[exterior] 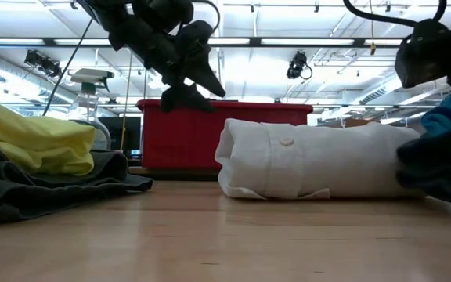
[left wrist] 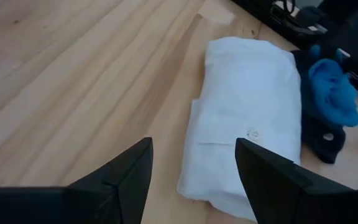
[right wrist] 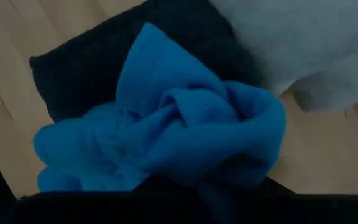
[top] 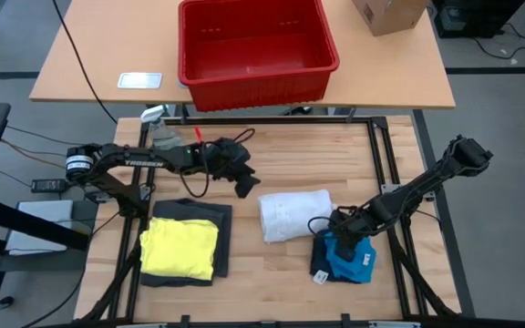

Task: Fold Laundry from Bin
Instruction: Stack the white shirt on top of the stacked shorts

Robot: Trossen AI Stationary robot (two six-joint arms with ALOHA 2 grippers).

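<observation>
The red bin point(top: 255, 46) stands on the far table. A yellow garment point(top: 180, 248) lies folded on a dark grey one point(top: 219, 219) at the near left. A white garment point(top: 294, 215) lies folded at the middle of the table. Right of it lies the blue garment with dark trim point(top: 346, 257). My right gripper point(top: 340, 237) stands over it, shut on its blue cloth. My left gripper point(left wrist: 192, 146) hangs open above bare wood just left of the white garment point(left wrist: 247, 112), slanting down toward it, with nothing between its fingers. My right gripper holds a gathered, twisted bunch of the blue cloth point(right wrist: 219, 177), coming at it from above and pointing steeply down. The fingers themselves are lost in the dark at the picture's lower edge. The bunch is drawn up a little, while the dark part point(right wrist: 73, 74) lies on the table.
A brown cardboard box point(top: 388, 14) and a small flat white object point(top: 139, 80) sit on the far table. A clear spray bottle stands near the left arm's base. Black frame rails point(top: 379, 155) edge the table. Bare wood point(top: 272, 292) shows along the near edge.
</observation>
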